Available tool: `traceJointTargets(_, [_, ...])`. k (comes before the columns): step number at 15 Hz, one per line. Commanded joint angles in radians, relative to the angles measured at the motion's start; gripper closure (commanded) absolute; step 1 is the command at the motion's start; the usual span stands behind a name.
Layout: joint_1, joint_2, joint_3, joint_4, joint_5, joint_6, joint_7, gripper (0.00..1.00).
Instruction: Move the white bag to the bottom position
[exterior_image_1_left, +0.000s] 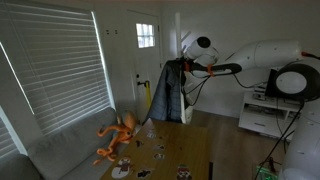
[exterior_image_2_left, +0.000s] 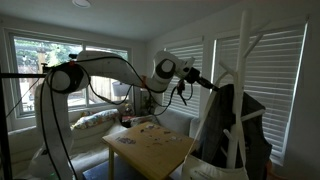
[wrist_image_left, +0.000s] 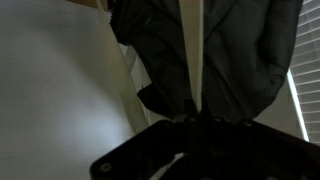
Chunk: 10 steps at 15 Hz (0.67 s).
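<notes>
A white coat rack pole stands beside the wooden table and carries a dark jacket. It shows in both exterior views, the jacket also in an exterior view. My gripper reaches the rack at upper hook height, up against the jacket's top. A small pale shape hangs by the gripper; I cannot tell whether it is the white bag. In the wrist view a pale strap runs between dark jacket folds. My gripper is a black shape there, its jaws nearly shut.
A wooden table with small items stands below the arm, also in an exterior view. An orange plush toy lies on the grey sofa. A white drawer unit stands by the robot base. Blinds cover some of the windows.
</notes>
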Motion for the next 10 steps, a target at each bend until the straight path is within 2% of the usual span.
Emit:
traceJointTargets(1, [-0.003,-0.059,0.002,-0.009,-0.104,0.001,0.107,0.99])
traceJointTargets(10, [-0.021,-0.088,0.007,0.023,-0.329,0.065,0.308,0.99])
